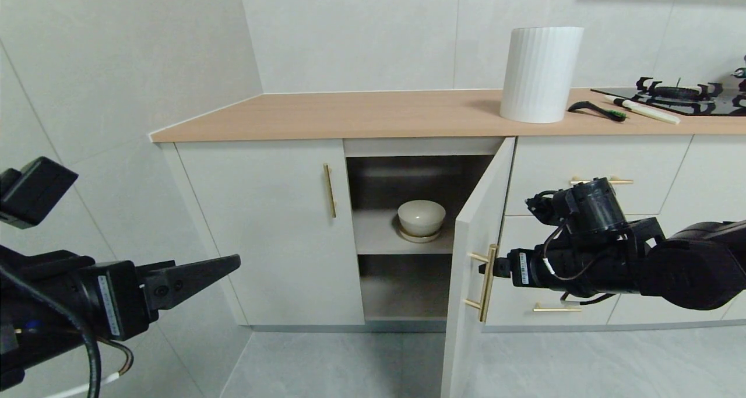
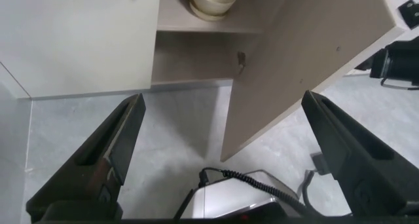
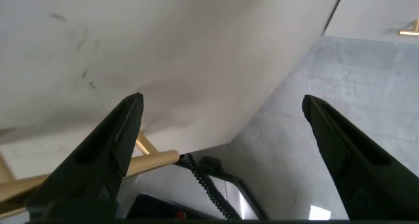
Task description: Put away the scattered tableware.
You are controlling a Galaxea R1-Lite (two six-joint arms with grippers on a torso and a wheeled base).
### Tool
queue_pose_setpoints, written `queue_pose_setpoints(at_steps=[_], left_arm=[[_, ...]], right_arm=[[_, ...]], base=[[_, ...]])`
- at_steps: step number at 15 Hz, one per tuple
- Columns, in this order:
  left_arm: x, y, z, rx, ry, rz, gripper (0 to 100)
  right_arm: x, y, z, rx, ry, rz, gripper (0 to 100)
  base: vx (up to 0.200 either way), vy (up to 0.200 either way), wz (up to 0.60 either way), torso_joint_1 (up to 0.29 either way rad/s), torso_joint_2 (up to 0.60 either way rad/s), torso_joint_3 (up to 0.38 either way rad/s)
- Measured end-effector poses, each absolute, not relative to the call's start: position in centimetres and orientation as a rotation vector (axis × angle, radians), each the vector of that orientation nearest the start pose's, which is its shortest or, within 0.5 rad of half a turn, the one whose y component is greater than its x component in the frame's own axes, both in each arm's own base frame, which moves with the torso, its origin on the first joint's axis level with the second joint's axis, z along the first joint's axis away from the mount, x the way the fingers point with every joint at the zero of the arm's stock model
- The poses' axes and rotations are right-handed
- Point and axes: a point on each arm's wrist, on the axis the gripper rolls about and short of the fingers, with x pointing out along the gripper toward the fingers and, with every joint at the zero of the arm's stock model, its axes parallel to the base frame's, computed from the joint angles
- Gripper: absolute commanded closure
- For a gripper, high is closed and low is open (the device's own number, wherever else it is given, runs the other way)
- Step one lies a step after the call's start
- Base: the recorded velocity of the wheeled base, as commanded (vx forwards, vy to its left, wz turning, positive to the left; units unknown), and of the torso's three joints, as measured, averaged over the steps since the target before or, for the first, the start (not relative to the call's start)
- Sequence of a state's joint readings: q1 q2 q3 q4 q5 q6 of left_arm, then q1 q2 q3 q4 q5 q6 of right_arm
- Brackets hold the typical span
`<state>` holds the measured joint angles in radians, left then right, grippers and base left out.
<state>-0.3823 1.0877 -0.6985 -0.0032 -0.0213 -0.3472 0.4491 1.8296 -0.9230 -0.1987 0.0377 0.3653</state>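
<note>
Inside the open cupboard, in the middle of the head view, a pale bowl sits on a small plate. Both rest on the shelf, halfway up the cupboard.

The cupboard door stands wide open and reaches down to the lower middle of the frame. It has a gold handle near its edge.

On the right side of the frame, the right gripper is just beside that gold handle. Its jaws are spread wide, and the handle lies close to one of them.

Low on the left of the frame, the left gripper points toward the cupboard but is well apart from it. Its jaws are spread wide too, with nothing between them.

Up on the brown bench, in the upper right, stands a tall white jar. A dark brush and a white knife lie just beside it, near the black stove at the right edge.
</note>
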Motion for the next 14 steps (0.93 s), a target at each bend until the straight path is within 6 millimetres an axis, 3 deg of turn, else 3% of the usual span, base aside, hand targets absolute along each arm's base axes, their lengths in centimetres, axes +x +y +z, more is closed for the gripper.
queue_pose_setpoints(at_steps=[4, 10, 14], left_arm=[[13.6, -5.5, 22.9, -0.266, 0.455, -0.326, 0], [13.8, -5.6, 22.8, -0.264, 0.463, -0.325, 0], [13.9, -5.6, 22.7, -0.264, 0.467, -0.323, 0]], right_arm=[[29.0, 14.1, 12.9, 0.192, 0.786, 0.329, 0], [29.0, 15.6, 12.6, 0.24, 0.787, 0.353, 0], [30.6, 17.7, 12.0, 0.405, 0.682, 0.371, 0]], base=[[0.2, 0.0, 0.0, 0.002, 0.0, 0.005], [0.0, 0.0, 0.0, 0.0, 0.0, 0.0], [0.0, 0.0, 0.0, 0.0, 0.0, 0.0]])
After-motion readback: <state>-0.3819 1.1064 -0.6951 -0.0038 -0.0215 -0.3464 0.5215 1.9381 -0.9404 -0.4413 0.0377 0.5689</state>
